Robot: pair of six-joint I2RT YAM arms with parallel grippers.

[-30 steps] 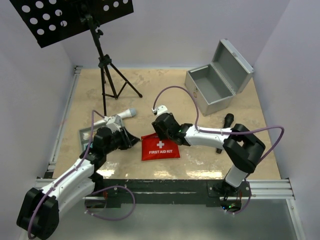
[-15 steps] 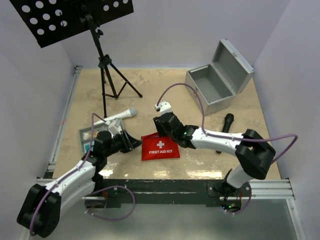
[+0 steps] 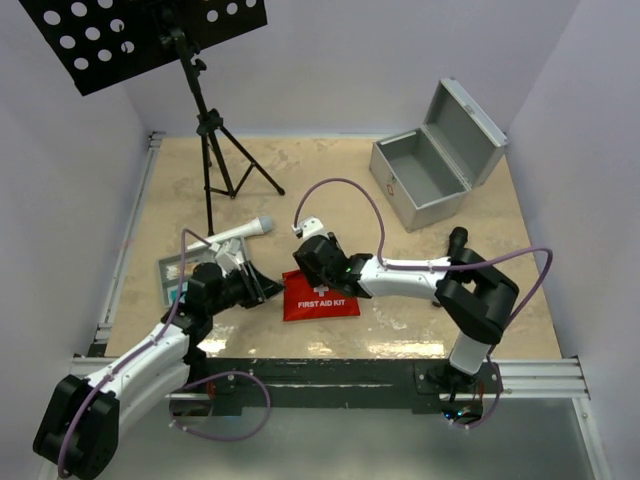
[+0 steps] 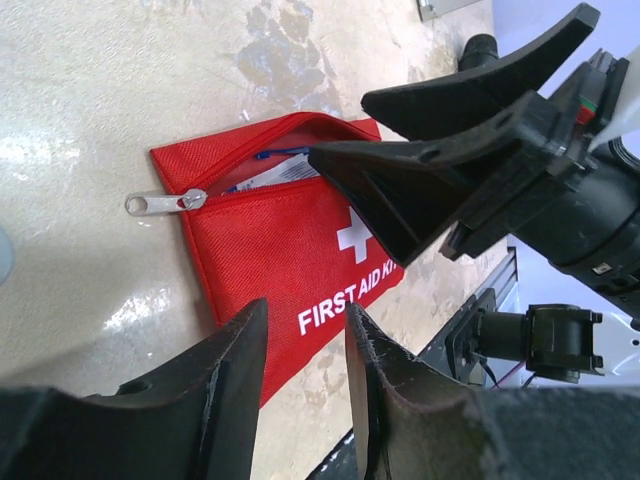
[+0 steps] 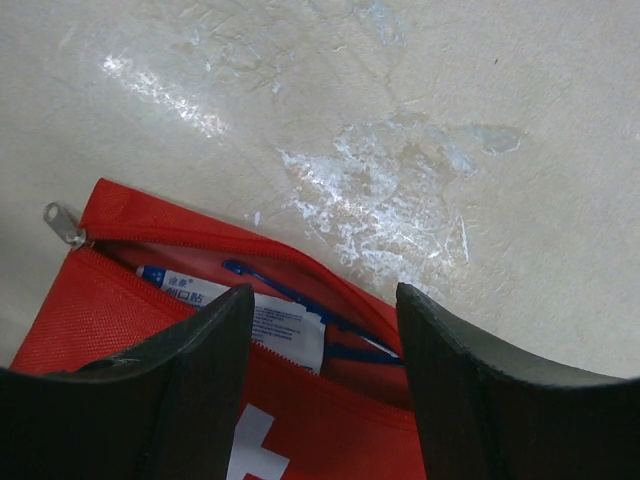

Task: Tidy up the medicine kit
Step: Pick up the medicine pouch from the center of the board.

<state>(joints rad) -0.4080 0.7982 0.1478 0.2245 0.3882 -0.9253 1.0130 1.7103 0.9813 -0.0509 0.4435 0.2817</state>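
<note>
Left fingers [image 4: 230,380]: parted by a narrow gap, nothing between them, tips pointing at the near-left part of the pouch [image 3: 322,297].
Left gripper [image 4: 305,318]: open, low over the table [image 3: 300,190], just left of the pouch and not touching it.
Right fingers [image 5: 190,370]: spread wide with nothing gripped, one on each side of the pouch's open mouth as the wrist view shows it.
Right gripper [image 5: 322,300]: open, poised over the middle of the pouch's far edge; whether it touches the fabric I cannot tell.
Two grippers: tips close together, facing each other across the pouch's left end.
Pouch: red, flat on the table near the front edge, centre, white cross and "FIRST AID KIT" face up.
Zipper: undone along the far edge, metal pull [image 4: 150,203] lying on the table at the left end.
Pouch contents: white packets and a blue item [image 5: 290,290] show in the opening.
Tray [image 3: 170,268]: grey, on the left, partly under the left arm.
Case [image 3: 465,125]: far right, lid open and tilted back, well apart from the pouch.
Black rod [image 3: 455,243]: on the table right of the pouch, beside the right arm.
Pale rod [image 3: 245,230]: far side of the left gripper.
Stand [image 3: 210,130]: black, far left.
</note>
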